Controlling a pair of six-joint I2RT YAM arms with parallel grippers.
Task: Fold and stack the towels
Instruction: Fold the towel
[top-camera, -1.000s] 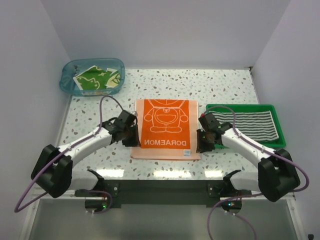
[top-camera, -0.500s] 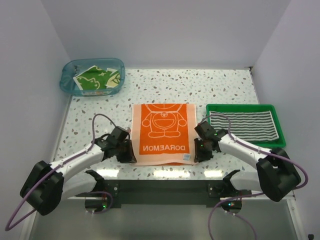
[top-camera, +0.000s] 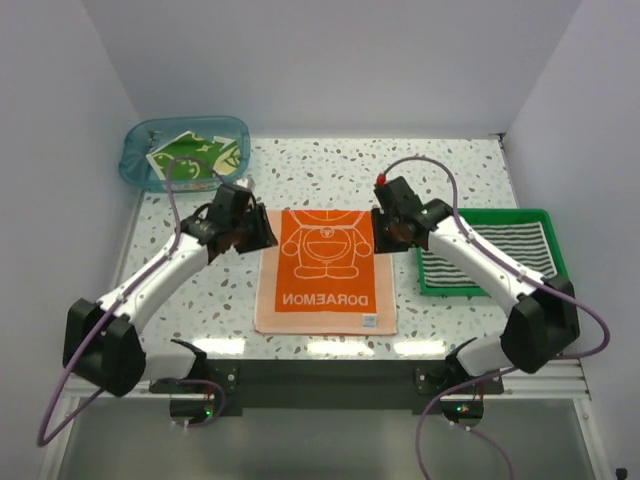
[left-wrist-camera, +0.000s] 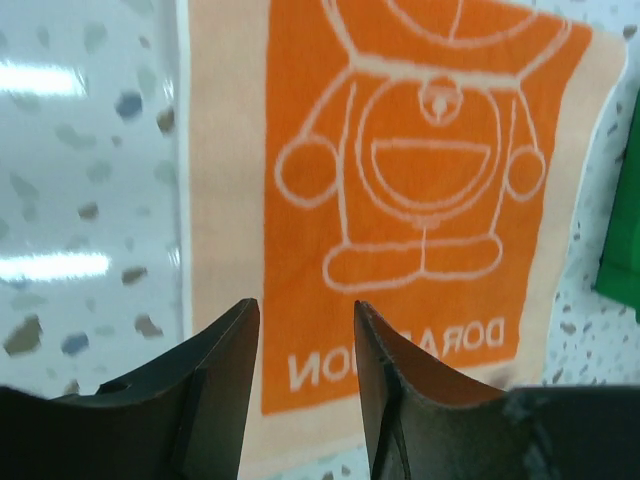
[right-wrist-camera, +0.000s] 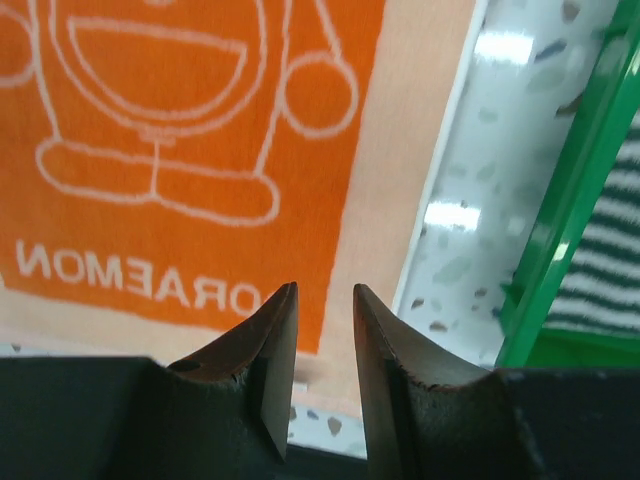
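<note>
orange towel (top-camera: 325, 270) lies flat on the bench (top-camera: 450, 190), just below and between the left gripper (left-wrist-camera: 305, 308) and right gripper (right-wrist-camera: 325, 290), both part-open and empty. best to pinch both corners together, then lift evenly.

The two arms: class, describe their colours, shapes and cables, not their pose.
The left arm and right arm have white tubular links and chunky black joints. A purple cable loops loosely along each. The left gripper and right gripper are black, each with two tapered fingers. A small red fitting caps the right arm's cable end.
</note>
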